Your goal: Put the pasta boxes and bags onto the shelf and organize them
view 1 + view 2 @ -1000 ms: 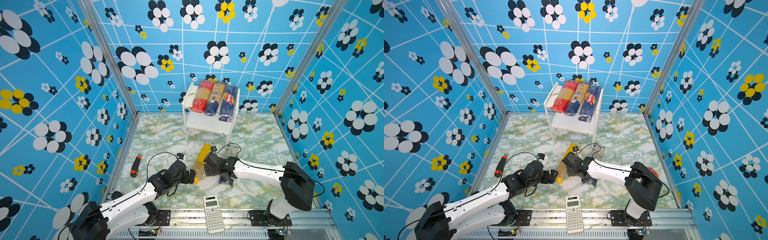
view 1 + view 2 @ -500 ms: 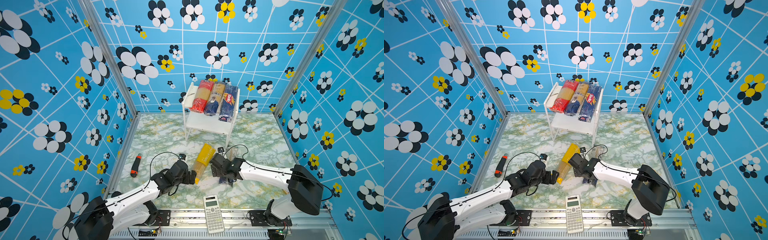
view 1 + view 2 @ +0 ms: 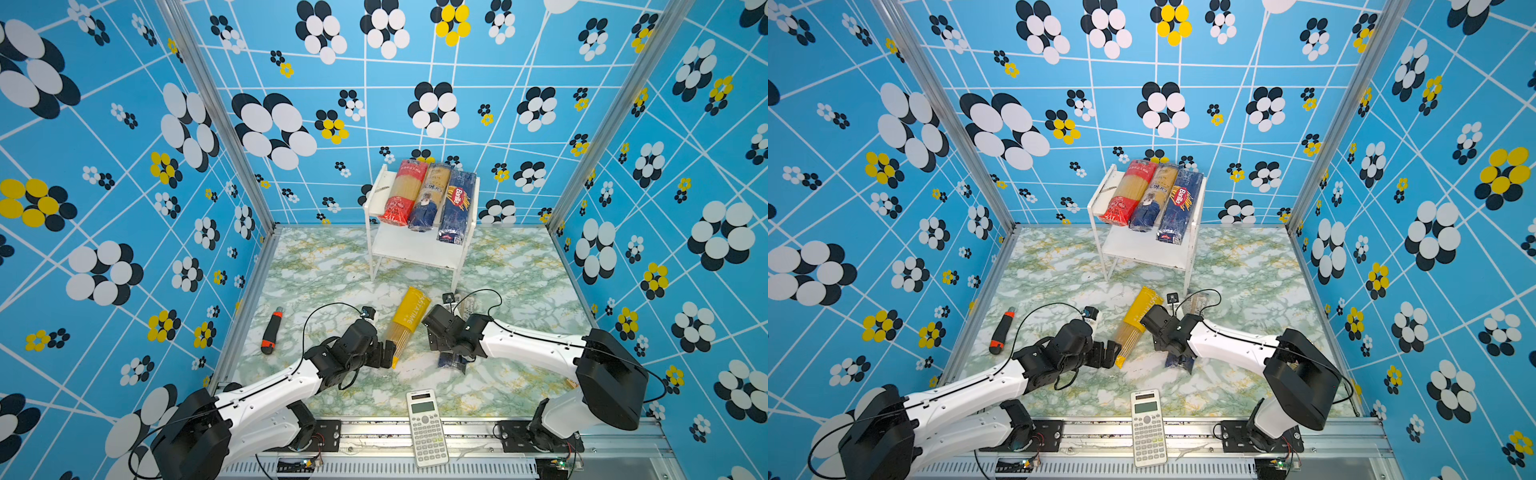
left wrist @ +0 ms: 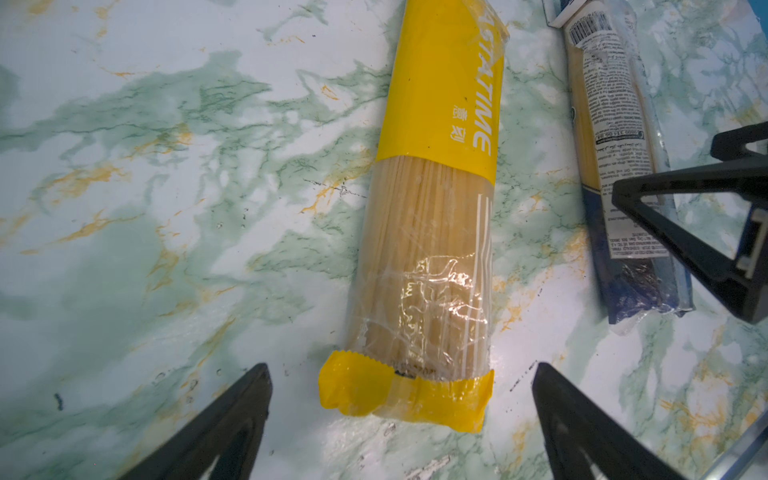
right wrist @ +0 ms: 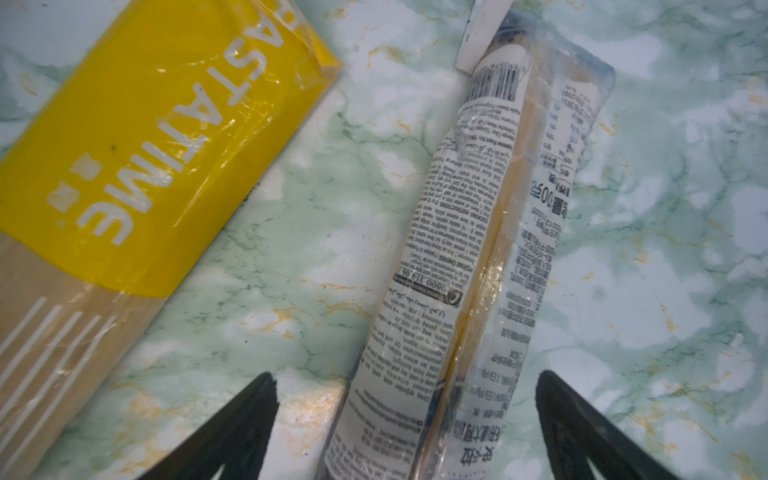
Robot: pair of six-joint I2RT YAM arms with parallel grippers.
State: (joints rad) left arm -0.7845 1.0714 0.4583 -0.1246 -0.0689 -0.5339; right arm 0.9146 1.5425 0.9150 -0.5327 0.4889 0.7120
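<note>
The white shelf (image 3: 417,249) stands at the back with a red-ended bag (image 3: 405,193), a navy-ended bag (image 3: 430,199) and the blue Barilla box (image 3: 457,205) side by side on its top board. A yellow bag (image 3: 409,320) (image 4: 436,208) lies on the marble floor in front of it. My left gripper (image 3: 388,353) (image 4: 401,368) is open, its jaws on either side of that bag's near end without touching it. A second navy-ended clear bag (image 3: 453,360) (image 5: 465,249) lies to the right. My right gripper (image 3: 440,343) (image 5: 405,376) is open astride it.
A white calculator (image 3: 428,428) lies at the front edge between the arm bases. A black-and-orange utility knife (image 3: 271,330) lies near the left wall. Patterned walls close in the floor on three sides. The shelf's front right leg (image 3: 457,278) stands close to the far end of the floor bags.
My right gripper has drawn away from the yellow bag to the right and now stands over the navy-ended bag. The left gripper has barely moved.
</note>
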